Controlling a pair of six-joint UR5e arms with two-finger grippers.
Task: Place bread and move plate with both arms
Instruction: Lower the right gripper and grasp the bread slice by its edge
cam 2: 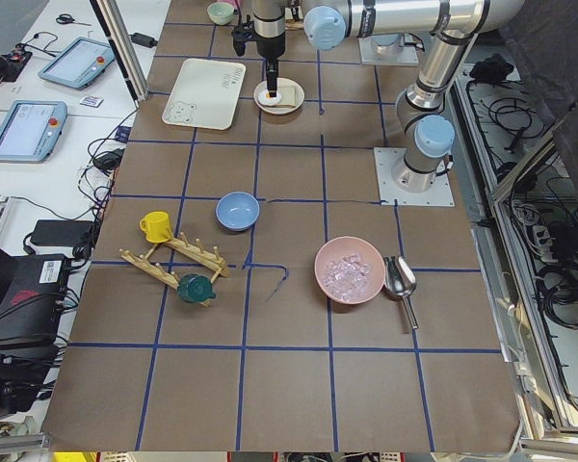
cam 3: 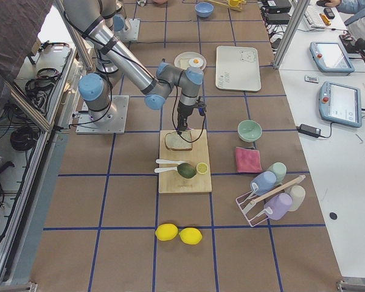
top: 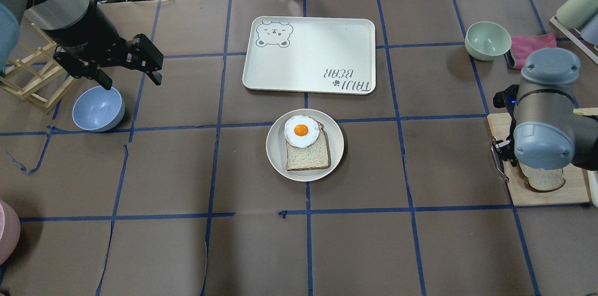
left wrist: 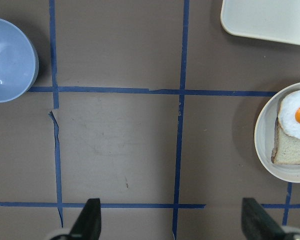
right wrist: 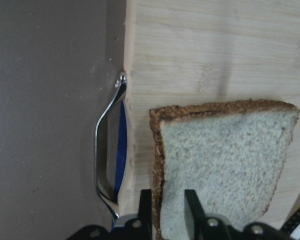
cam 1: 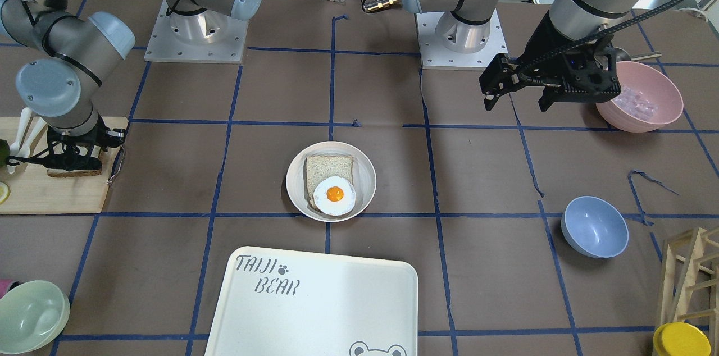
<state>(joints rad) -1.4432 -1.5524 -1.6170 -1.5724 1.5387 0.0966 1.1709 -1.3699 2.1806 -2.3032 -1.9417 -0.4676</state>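
While the left gripper (top: 131, 80) hangs spread wide over bare bench (top: 187, 249) toward the far left corner, just beside the blue bowl (top: 98, 108) and holding nothing, the plate (top: 275, 156) sits at the bench's centre, roughly midway between the arms, carrying a squarer slice (top: 306, 158) under a fried egg (top: 302, 131); at the right edge, the bread (right wrist: 225, 160) is at the wooden board (right wrist: 205, 50), its length running away from the right gripper (right wrist: 167, 212), whose jaws stand nearly together, closing on the crusted side edge; whether the slice rests on the board cannot be told; the carry, by this reading, runs leftward to the plate.
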